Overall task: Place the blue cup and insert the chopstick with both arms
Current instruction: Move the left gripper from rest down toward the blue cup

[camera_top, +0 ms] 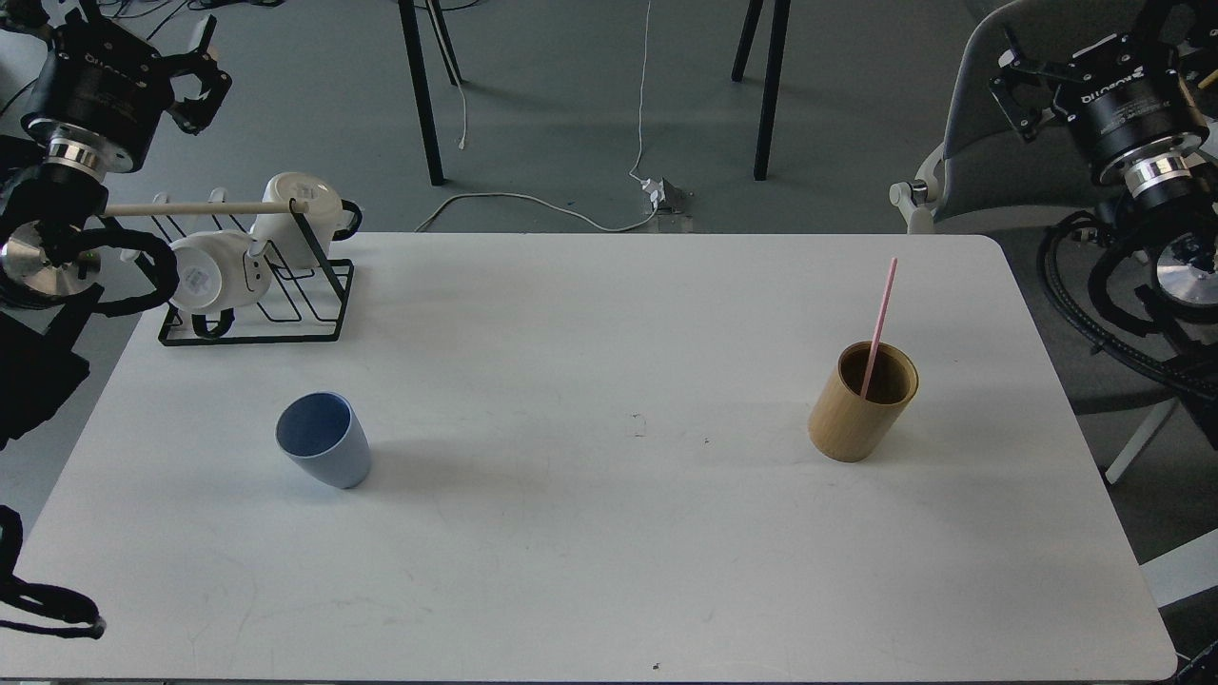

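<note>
Smooth white rounded-corner table [590,571]. Near left, upright and empty: small matte light-blue tapered cup [324,440]. Well apart at right: tan bamboo cylinder [863,401], with thin straight pink chopstick [882,314] leaning inside. Far left: black wire rack [285,304] with glossy white mugs [295,214] and pale wooden dowel [190,208]. Beyond the table, raised clear: left gripper [195,81] and right gripper [1023,90], black, grasping nothing; fingers looked parted.

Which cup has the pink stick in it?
The tan bamboo cup on the right holds the pink chopstick. The blue cup on the left is empty, and the white mugs hang on the rack.
</note>
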Robot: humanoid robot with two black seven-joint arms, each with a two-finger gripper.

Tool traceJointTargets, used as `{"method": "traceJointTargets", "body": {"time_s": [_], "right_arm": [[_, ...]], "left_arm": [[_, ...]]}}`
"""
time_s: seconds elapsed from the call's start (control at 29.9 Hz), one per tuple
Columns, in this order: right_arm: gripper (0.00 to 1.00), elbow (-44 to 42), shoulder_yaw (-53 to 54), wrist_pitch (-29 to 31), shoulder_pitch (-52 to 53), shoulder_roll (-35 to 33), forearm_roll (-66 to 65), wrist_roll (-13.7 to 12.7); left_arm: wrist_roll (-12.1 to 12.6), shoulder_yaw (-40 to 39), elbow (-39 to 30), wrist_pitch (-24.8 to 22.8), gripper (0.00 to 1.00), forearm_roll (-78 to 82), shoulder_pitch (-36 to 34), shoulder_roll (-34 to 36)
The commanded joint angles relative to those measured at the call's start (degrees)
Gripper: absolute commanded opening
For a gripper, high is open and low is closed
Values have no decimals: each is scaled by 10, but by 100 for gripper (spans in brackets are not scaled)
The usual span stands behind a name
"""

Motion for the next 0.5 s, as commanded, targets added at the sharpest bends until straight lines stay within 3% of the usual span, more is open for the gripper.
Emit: {"method": "traceJointTargets", "body": {"time_s": [0.0, 0.3, 0.47], "right_arm": [[100, 2, 7, 0, 0, 1, 1, 1], [100, 4, 8, 0, 1, -1, 1, 1], [100, 8, 9, 0, -3, -8, 2, 3]], "left_arm": [[-3, -1, 1, 0, 100, 0, -1, 1], [4, 7, -16, 0, 100, -3, -3, 6], [13, 41, -85, 0, 100, 24, -4, 26]]}}
